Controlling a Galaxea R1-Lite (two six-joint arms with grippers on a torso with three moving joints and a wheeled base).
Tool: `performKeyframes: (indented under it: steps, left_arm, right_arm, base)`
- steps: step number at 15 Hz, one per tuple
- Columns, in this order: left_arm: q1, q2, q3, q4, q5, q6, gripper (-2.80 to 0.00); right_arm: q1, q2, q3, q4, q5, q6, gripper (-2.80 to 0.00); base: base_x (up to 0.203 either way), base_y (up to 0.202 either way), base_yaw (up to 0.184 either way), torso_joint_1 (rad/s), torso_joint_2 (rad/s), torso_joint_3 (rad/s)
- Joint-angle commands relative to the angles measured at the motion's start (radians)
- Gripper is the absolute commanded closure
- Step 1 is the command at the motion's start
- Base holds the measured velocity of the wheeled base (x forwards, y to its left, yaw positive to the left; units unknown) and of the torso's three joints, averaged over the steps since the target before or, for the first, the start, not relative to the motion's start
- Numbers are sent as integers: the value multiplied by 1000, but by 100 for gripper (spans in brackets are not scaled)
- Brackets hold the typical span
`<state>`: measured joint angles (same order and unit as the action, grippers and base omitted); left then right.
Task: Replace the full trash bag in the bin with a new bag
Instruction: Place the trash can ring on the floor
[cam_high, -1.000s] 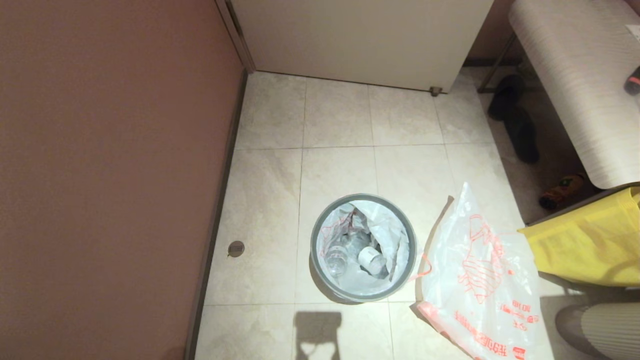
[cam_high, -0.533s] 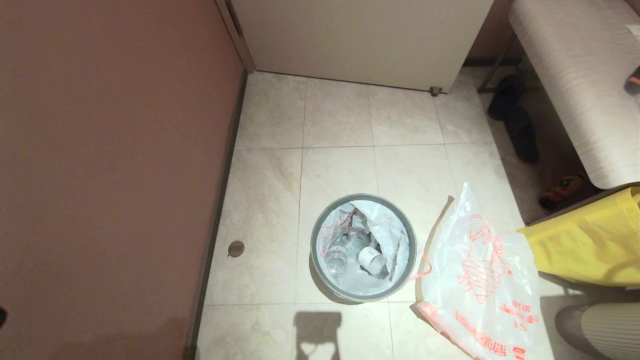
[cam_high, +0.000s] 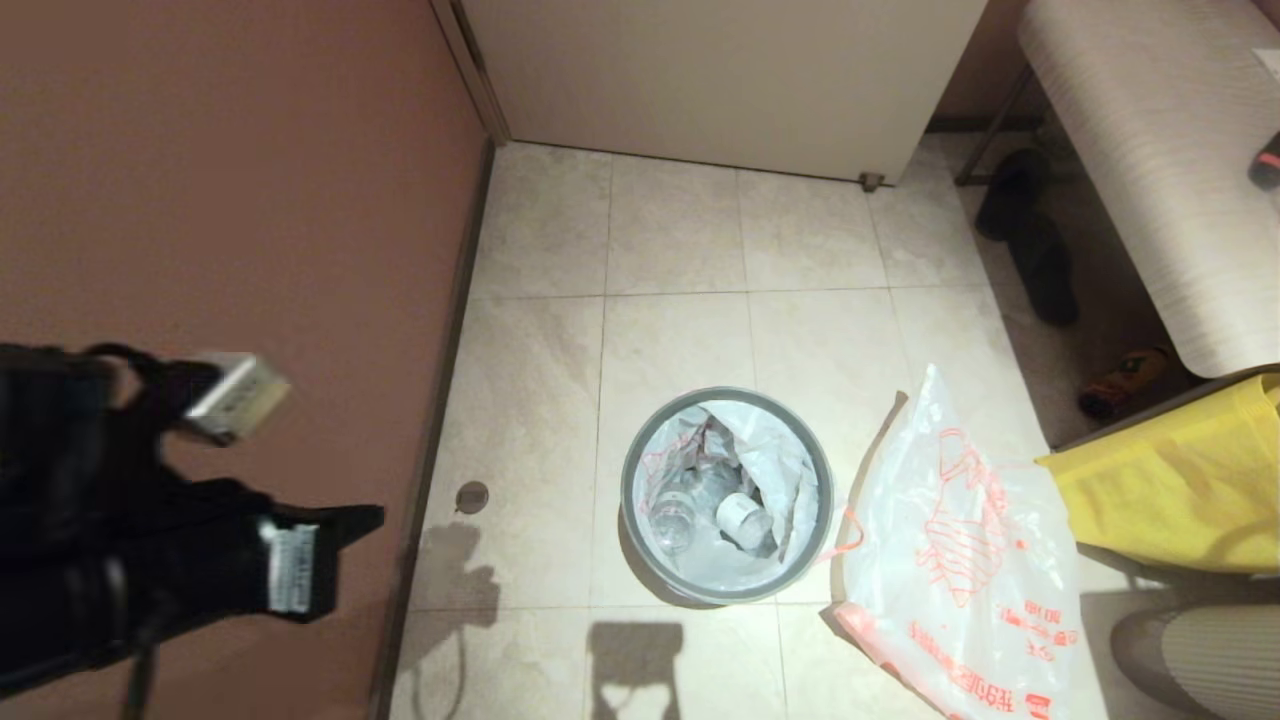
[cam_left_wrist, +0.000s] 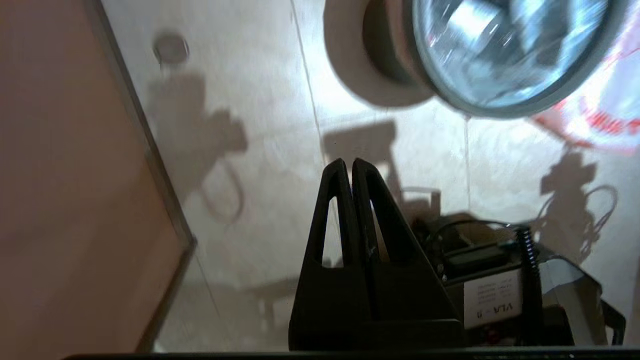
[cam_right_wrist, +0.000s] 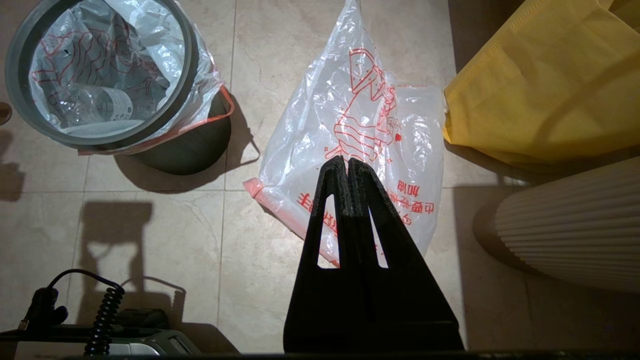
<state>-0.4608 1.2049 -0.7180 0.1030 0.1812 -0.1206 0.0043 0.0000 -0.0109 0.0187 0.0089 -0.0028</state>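
the task was at its very start: the full trash bag (cam_high: 728, 500) sat inside the bin (cam_high: 727, 590) on the tiled floor (cam_high: 680, 230), its film folded over the grey rim, with clear bottles showing through. the new bag (cam_high: 955, 560) lay flat on the floor just to the right of the bin, near a yellow fabric bag (cam_high: 1180, 480).

the left gripper (cam_left_wrist: 348, 164) was up at the left of the head view, in front of the brown wall (cam_high: 230, 180) and well apart from the bin; its fingers were pressed together and held nothing. the right gripper (cam_right_wrist: 346, 161) was not in the head view; its wrist camera showed it above the new bag, fingers likewise closed and empty.

the step in hand looked like the first reach toward the bin. the next move would call for opening the left fingers, coming over the rim and pinching the thin film or the red hem, since the plastic is slippery and could tear or slide out when lifted.
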Motion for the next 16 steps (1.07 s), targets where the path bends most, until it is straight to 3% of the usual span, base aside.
performKeyframes:
  steps: [1, 5, 11, 12, 16]
  left_arm:
    - [-71, 389, -78, 8, 60, -87, 0]
    - [-131, 687, -309, 45, 112, -244, 0]
    - [-131, 911, -595, 57, 123, -292, 0]
    - [-126, 923, -623, 59, 124, -301, -280]
    - [-118, 958, -651, 54, 124, -313, -280]
  right_arm:
    - [0, 0, 0, 0, 0, 0, 0]
    - [0, 0, 0, 0, 0, 0, 0]
    - [0, 0, 0, 0, 0, 0, 0]
    - [0, 0, 0, 0, 0, 0, 0]
    - [0, 0, 0, 0, 0, 0, 0]
  base:
    - [0, 0, 0, 0, 0, 0]
    - [0, 0, 0, 0, 0, 0]
    - [0, 0, 0, 0, 0, 0]
    - [0, 0, 0, 0, 0, 0]
    - [0, 0, 0, 0, 0, 0]
